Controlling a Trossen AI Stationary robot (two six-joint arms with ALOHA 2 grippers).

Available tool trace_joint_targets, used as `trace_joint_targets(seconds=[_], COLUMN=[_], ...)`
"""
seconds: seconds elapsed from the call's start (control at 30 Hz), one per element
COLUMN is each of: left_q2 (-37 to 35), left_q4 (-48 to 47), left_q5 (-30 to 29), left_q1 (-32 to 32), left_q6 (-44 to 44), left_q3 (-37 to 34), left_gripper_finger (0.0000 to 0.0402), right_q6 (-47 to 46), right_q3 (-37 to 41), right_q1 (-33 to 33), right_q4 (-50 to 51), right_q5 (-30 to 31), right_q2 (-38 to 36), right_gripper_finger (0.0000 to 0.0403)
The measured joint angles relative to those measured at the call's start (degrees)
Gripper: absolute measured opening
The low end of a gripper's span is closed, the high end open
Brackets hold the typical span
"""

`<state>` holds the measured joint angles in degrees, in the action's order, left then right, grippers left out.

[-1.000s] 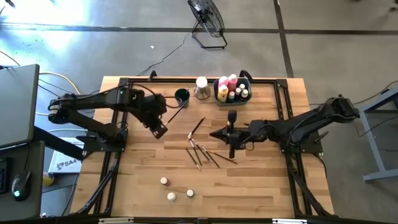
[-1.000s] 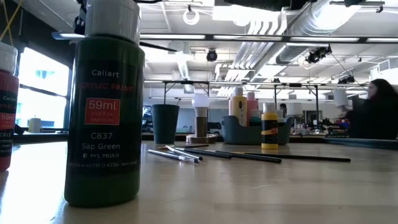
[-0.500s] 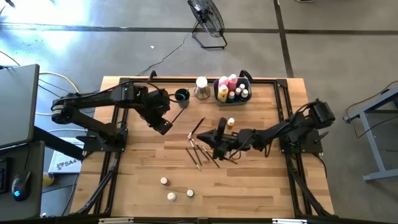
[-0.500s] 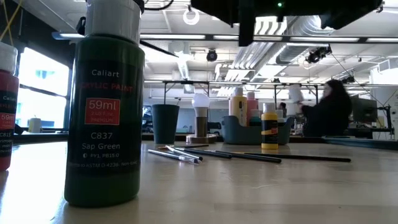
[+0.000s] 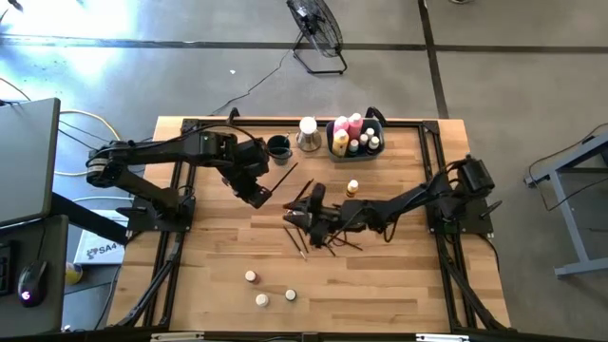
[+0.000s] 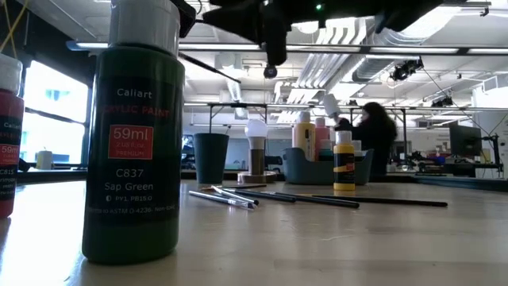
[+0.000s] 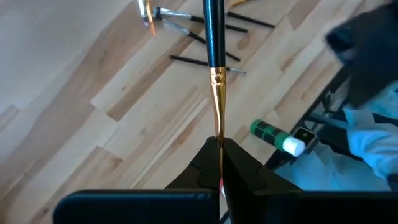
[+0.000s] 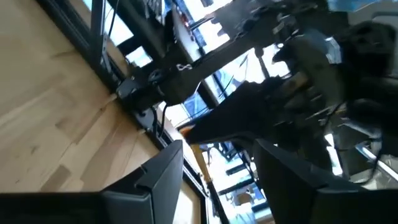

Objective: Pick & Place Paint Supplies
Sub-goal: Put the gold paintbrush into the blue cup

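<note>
My left gripper [image 5: 258, 195] is shut on a thin brush [image 5: 283, 176] that juts toward the table's far right, above the wood. My right gripper [image 5: 302, 214] hovers open over several loose brushes [image 5: 318, 237] lying flat mid-table; nothing shows between its fingers [image 8: 155, 180]. A yellow paint bottle [image 5: 352, 188] stands upright just right of it. More bottles stand in the grey-blue bin [image 5: 354, 138] at the far edge. Three small pots [image 5: 261, 299] stand near the front. My left gripper pinches the brush's thin end [image 7: 218, 138], just past the gold ferrule [image 7: 216, 87], between its two shut fingers. The dark handle [image 7: 214, 31] runs straight out ahead of the fingers. The brush is lifted clear of the table.
A dark cup [image 5: 277, 146] and a white-topped container [image 5: 308, 133] stand left of the bin. A green bottle [image 6: 135, 135] and a red one [image 6: 8, 135] stand close to the low camera. A person [image 6: 373, 131] moves in the room behind.
My right gripper has swung toward the table's left, away from the yellow bottle, which stays upright, and now hangs over the loose brushes. My left gripper has shifted a little toward the table's right with its brush.
</note>
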<state>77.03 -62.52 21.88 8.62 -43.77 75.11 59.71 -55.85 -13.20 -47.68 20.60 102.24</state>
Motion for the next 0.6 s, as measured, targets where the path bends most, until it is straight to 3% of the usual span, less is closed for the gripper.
trace_joint_targets(seconds=[0.3, 0.6], left_q2=[0.07, 0.07], left_q4=[0.86, 1.11], left_q5=[1.34, 2.04], left_q1=[0.00, 0.00], left_q6=[0.00, 0.00], left_q3=[0.04, 0.04], left_gripper_finger=[0.0000, 0.0000], right_q6=[-0.07, -2.93], right_q3=[-2.56, -2.50], right_q1=[3.94, 8.90], right_q4=[1.03, 7.35], right_q5=[5.36, 4.22], right_q2=[3.19, 3.19], right_gripper_finger=[0.0174, 0.0171])
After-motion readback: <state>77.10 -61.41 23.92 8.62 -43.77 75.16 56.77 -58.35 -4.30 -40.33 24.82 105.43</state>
